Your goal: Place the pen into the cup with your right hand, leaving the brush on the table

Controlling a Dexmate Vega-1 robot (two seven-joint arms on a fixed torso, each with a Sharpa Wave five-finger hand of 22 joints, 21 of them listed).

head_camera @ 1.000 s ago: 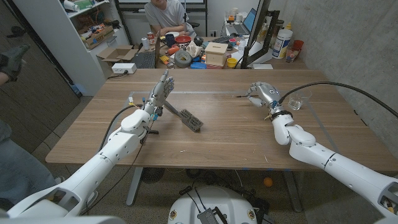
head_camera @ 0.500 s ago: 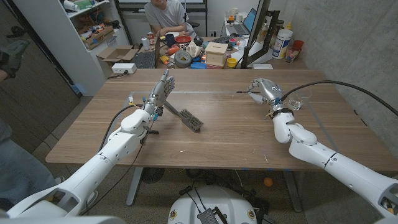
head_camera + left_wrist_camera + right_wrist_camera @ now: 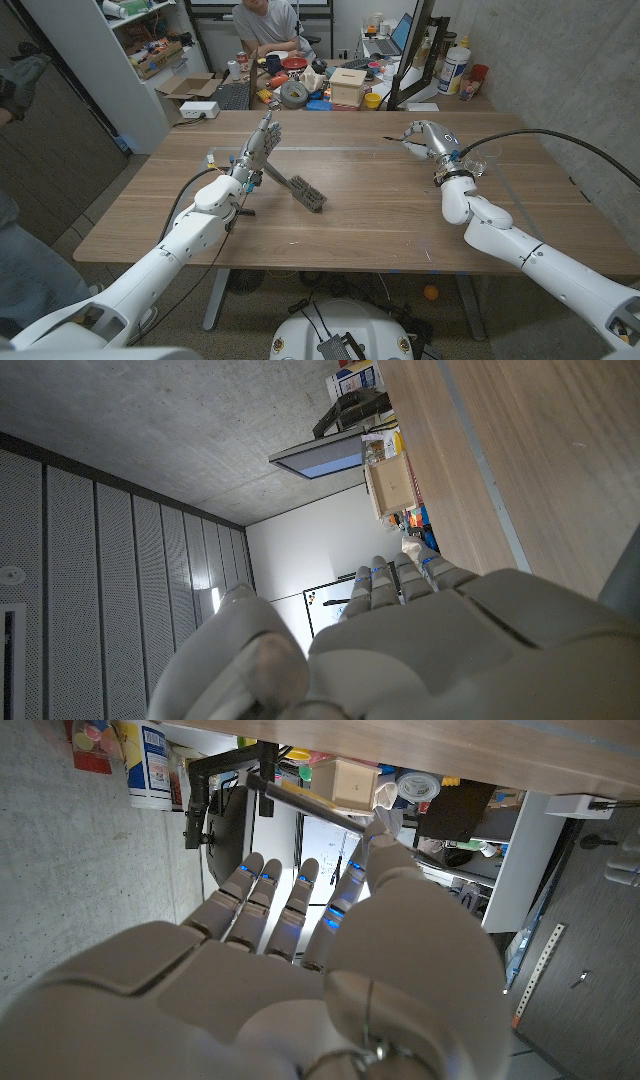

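1. The right hand (image 3: 426, 138) is lifted over the far right part of the wooden table (image 3: 380, 215), and it pinches the pen (image 3: 394, 140) between thumb and fingers. In the right wrist view the pen (image 3: 305, 807) shows as a thin dark rod crossing above the fingertips (image 3: 300, 870), with the thumb against it.
2. Compared with a second ago, the right hand has risen a little and hardly moved sideways or forward. Half a second ago it sat a little lower; now it is higher above the table.
3. The pen has travelled with the hand and its dark tip sticks out toward the robot's left, off the tabletop.
4. The cup (image 3: 482, 160), a clear glass, stands on the table just to the right of the right wrist. It has not moved across the frames, and the pen is not in it.
5. The left hand (image 3: 257, 150) is raised at the far left side of the table with its fingers straight, close together and holding nothing. Its pose matches both earlier frames.
6. The brush (image 3: 303, 190) lies on the table just right of the left hand, where it lay before.
7. A person (image 3: 262, 24) sits behind the table at a cluttered desk.
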